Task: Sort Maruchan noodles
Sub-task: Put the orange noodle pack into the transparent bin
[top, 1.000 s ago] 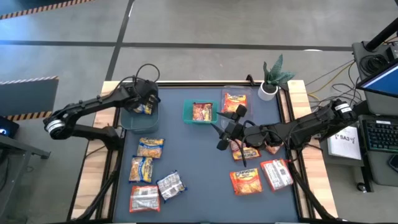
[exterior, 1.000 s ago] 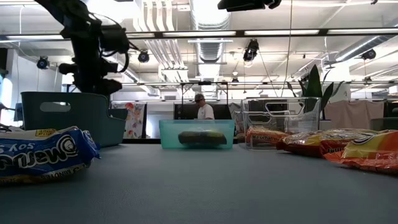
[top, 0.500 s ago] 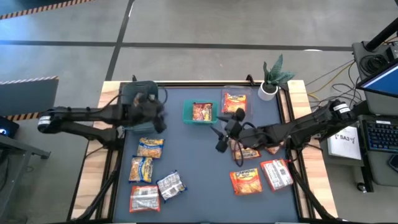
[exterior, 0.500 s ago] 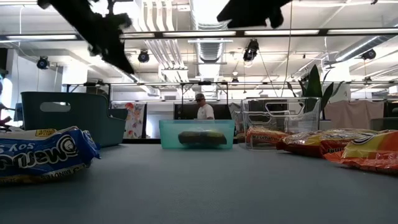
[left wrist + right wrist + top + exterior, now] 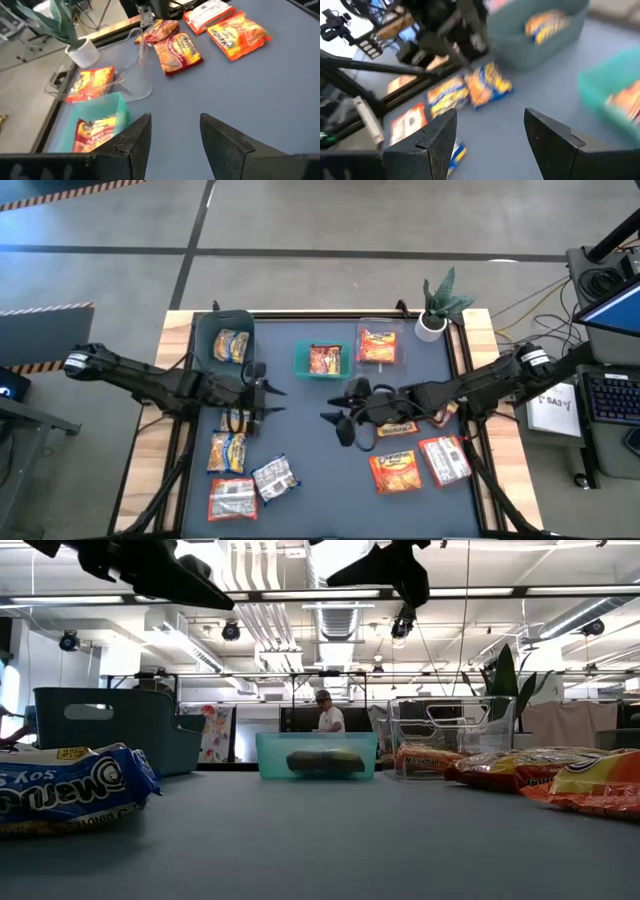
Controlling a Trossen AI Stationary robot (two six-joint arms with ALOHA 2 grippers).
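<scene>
Both pincers hang open and empty over the desk's [image 5: 300,480] middle: left pincer [image 5: 268,398], right pincer [image 5: 336,423].

You had an open lane down the middle of the bench [image 5: 310,460]: bare blue surface ran between the two grippers and on to the near edge. On your left, the left gripper [image 5: 268,397] hung above the yellow-and-blue packets [image 5: 228,450], which crowded that side along with the grey packets [image 5: 252,488]. On your right, the right gripper [image 5: 336,420] stood next to the orange packets [image 5: 396,470], which filled that side together with a white-and-red packet [image 5: 444,459]. Across the far edge, the dark teal bin [image 5: 222,348], the small teal bin [image 5: 320,360] and the clear bin [image 5: 379,345] blocked passage, with a potted plant [image 5: 438,305] at the corner.
</scene>
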